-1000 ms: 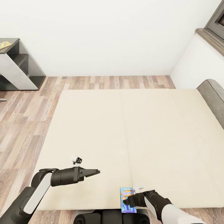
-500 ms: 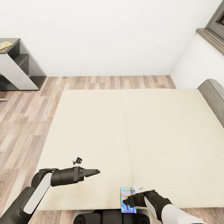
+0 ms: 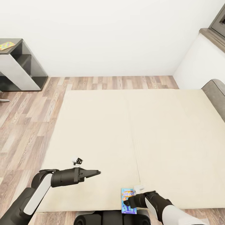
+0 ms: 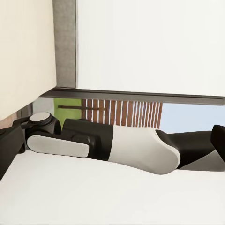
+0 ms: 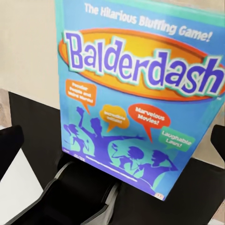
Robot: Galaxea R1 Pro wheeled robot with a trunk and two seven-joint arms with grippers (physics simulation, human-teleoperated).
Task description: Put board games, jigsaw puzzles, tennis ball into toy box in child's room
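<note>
A small blue Balderdash board game (image 3: 127,193) hangs at the near edge of the beige bed (image 3: 125,125), over my dark base. My right gripper (image 3: 128,202) is open over it. The right wrist view has the board game (image 5: 140,93) face-on, with the fingers (image 5: 9,147) spread wide to either side of it. My left gripper (image 3: 95,172) hovers over the bed's near left part with nothing in it, and its fingers (image 4: 9,150) stand apart. At the far left, one jigsaw puzzle (image 3: 6,46) lies on the end of the table (image 3: 18,59).
The grey headboard (image 3: 217,93) rises at the right, below a white low wall with a dark ledge (image 3: 212,34). Wooden floor (image 3: 25,125) runs along the bed's left side and far end, up to the white back wall.
The whole view has shifted slightly, so the bed and table sit a little to the right in the picture. Both arms and the blue box keep their places relative to me.
</note>
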